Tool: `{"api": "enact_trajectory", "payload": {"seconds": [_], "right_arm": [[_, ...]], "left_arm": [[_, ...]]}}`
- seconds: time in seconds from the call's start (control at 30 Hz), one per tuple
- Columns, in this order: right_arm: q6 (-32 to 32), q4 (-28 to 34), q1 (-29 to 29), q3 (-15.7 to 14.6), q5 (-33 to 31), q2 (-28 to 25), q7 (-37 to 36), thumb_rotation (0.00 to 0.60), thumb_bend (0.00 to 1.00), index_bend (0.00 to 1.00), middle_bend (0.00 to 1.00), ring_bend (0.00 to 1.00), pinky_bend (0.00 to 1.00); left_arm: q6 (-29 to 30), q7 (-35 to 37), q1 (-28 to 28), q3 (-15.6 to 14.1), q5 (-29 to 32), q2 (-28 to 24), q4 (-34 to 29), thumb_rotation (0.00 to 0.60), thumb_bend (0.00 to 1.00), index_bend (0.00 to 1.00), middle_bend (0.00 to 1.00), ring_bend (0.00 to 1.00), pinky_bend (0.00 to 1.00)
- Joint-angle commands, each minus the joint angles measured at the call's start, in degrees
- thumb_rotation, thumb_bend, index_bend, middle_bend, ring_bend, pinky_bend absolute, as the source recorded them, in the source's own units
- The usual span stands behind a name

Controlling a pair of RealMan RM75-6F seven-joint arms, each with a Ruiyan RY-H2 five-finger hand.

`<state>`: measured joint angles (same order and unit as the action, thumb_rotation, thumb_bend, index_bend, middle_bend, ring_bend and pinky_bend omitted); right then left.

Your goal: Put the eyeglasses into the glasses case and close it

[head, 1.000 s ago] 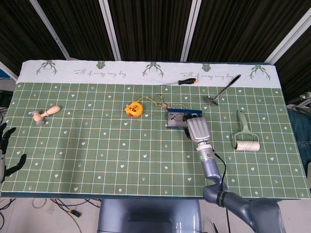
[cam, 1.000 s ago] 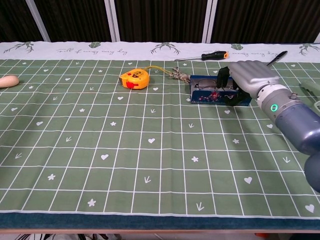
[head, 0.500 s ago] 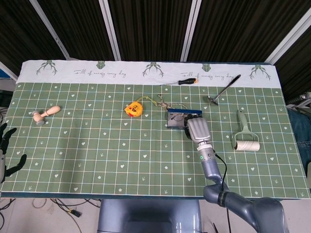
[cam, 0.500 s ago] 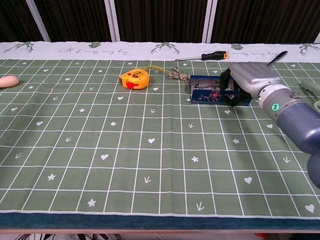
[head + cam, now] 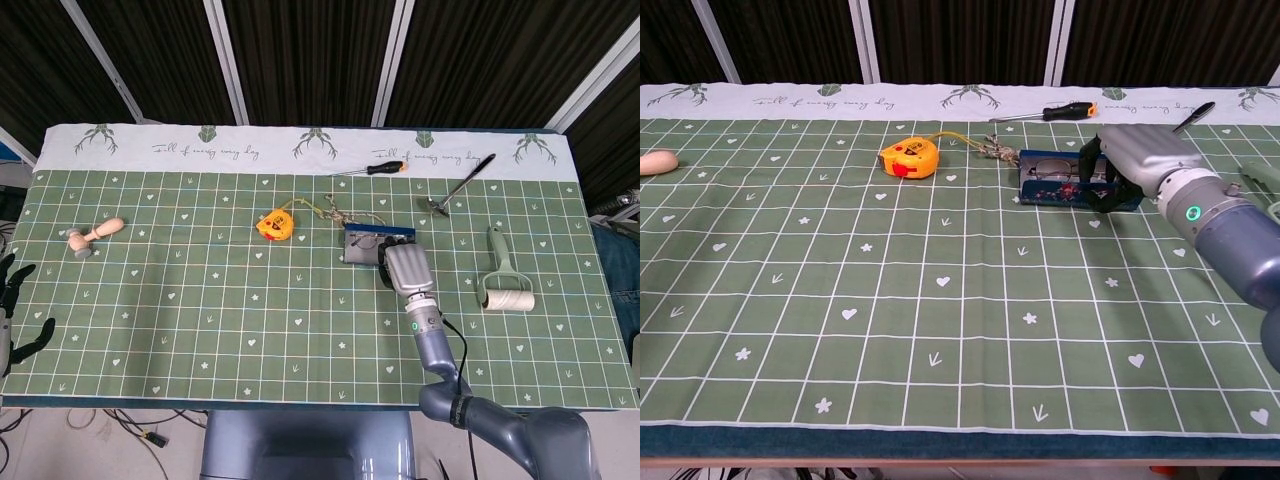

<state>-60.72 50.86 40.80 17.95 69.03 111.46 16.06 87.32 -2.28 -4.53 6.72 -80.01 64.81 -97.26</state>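
Chest view: your right hand [image 5: 1137, 152] sits over the right end of the glasses case [image 5: 1068, 182], dark fingers [image 5: 1102, 196] curled down at it; real grip, can't tell.
Done: eyeglasses [image 5: 1052, 168] look already in the open case.
Left: lid closing, I judge.
Left hand [image 5: 12, 310]: fingers spread, holding nothing, at table's left edge.
Room: tape measure [image 5: 908, 157] and cord [image 5: 992, 146] near the case's left; screwdriver [image 5: 1054, 112] behind; open cloth in front.

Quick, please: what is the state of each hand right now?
Left hand: open, holding nothing, at the table's left edge.
Right hand: fingers around the right end of the glasses case; a firm grip cannot be told.
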Motion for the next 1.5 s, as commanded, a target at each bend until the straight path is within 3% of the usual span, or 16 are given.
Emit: {"api": "enact_trajectory", "payload": {"seconds": [0.03,0.2,0.33,0.57,0.83,1.13,1.5], "right_arm": [[0.12,1.48,-0.28,0.07,-0.43,-0.73,0.22,0.6,0.51,0.65,0.39,0.45,0.5],[-0.61,6.88,-1.16,-0.46,-0.08,-3.53,1.4,0.6,0.52,0.66,0.39,0.45,0.5],[-1.36,14.59,-2.59,-1.6,0.25,-7.59,3.99,0.6,0.53,0.67,0.39,0.45,0.5],[-0.01,31.37,-5.24,-2.84,-4.83,-15.85,10.89,0.6,0.54,0.69,0.39,0.45,0.5],[0.88,42.67,-5.91,-3.92,-10.09,-21.71,16.04,0.6,0.54,0.69,0.39,0.45,0.5],[3.0,46.29,-3.72,-3.84,-14.56,-24.24,18.56,0.6,0.54,0.7,0.39,0.45,0.5],[7.46,43.08,1.9,-2.13,-21.51,-22.91,19.35,0.6,0.54,0.71,0.39,0.45,0.5]], "left_arm": [[0.02,0.09,0.03,0.01,0.03,0.0,0.03,0.6,0.31,0.14,0.0,0.0,0.0],[-0.01,0.13,0.01,-0.04,-0.06,0.03,0.12,0.6,0.31,0.14,0.0,0.0,0.0],[0.08,0.04,0.02,-0.09,-0.23,0.05,0.02,0.6,0.31,0.14,0.0,0.0,0.0],[0.27,0.08,0.09,-0.17,-0.47,0.08,-0.02,0.6,0.31,0.14,0.0,0.0,0.0],[0.14,-0.05,0.05,-0.15,-0.33,0.09,-0.08,0.6,0.31,0.14,0.0,0.0,0.0],[0.43,0.2,0.18,-0.17,-0.5,0.23,0.16,0.6,0.31,0.14,0.0,0.0,0.0],[0.48,0.27,0.19,-0.14,-0.56,0.18,0.12,0.6,0.31,0.14,0.0,0.0,0.0]]}}
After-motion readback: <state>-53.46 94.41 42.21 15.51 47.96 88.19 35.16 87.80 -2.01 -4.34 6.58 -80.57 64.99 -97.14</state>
